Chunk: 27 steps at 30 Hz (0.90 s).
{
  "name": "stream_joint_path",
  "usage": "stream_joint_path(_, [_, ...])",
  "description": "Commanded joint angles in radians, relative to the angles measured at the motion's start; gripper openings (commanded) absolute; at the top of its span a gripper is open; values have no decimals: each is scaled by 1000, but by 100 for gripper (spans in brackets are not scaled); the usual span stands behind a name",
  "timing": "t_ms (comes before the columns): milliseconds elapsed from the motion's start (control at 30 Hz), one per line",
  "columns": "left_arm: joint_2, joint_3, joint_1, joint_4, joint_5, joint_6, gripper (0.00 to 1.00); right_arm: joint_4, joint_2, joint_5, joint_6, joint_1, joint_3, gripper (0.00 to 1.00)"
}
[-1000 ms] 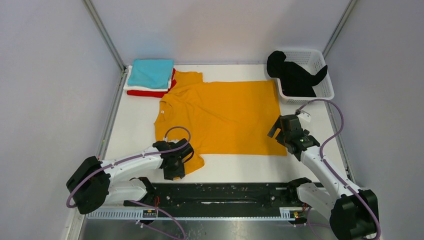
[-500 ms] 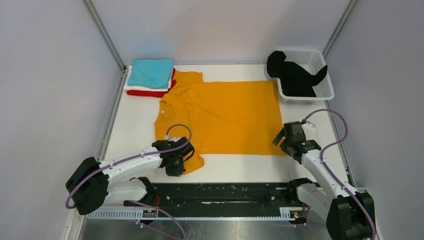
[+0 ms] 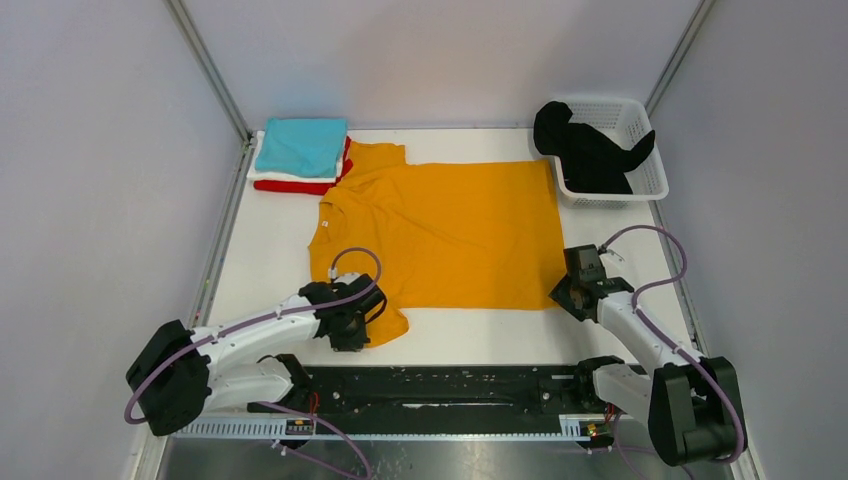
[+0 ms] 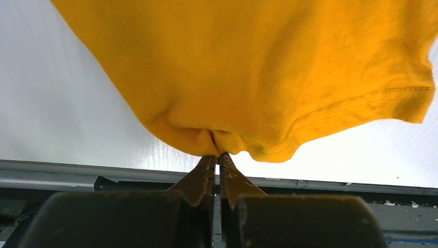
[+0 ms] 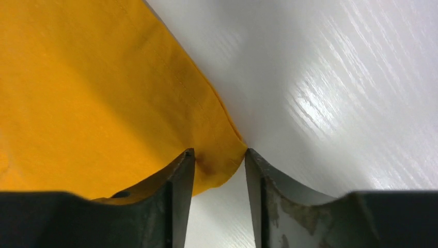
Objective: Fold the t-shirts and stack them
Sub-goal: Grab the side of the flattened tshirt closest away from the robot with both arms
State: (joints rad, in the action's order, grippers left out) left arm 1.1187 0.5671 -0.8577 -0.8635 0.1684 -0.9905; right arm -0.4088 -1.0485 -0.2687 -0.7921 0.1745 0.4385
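Observation:
A mustard-orange t-shirt (image 3: 450, 230) lies spread flat in the middle of the table. My left gripper (image 3: 352, 335) is at its near sleeve, shut on a pinch of the orange cloth (image 4: 248, 67), which bunches at the fingertips (image 4: 217, 155). My right gripper (image 3: 562, 293) is down at the shirt's near right corner. Its jaws stand partly open on either side of the orange corner (image 5: 93, 93), with a gap still showing at the tips (image 5: 218, 155). Folded teal (image 3: 300, 145), white (image 3: 262, 172) and red (image 3: 295, 186) t-shirts are stacked at the back left.
A white lattice basket (image 3: 650, 185) at the back right holds a crumpled black t-shirt (image 3: 585, 150). Metal frame posts run along both sides of the table. A black rail (image 3: 440, 385) crosses the near edge between the arm bases.
The right gripper came down and toward the near right corner of the orange shirt, and its jaws narrowed around it. The left gripper shut on the sleeve.

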Motion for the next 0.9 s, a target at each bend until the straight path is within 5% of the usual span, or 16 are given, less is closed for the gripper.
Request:
stream_joint_path(0, [-40,-6,3,-6,22,3,0,11,-60,28,-21,-4,1,42])
stream_joint_path(300, [-119,-11,1,-103,-70,-32,0,-32,-15,15,-6,-4,-8,5])
stream_joint_path(533, [-326,-84,-56,-180,-228,-144,0,-174,109,8,-8,-4,-23,2])
stream_joint_path(867, [-383,-44,-167,-299,-211,-248,0,-327,271,76,-49,-2,-37,0])
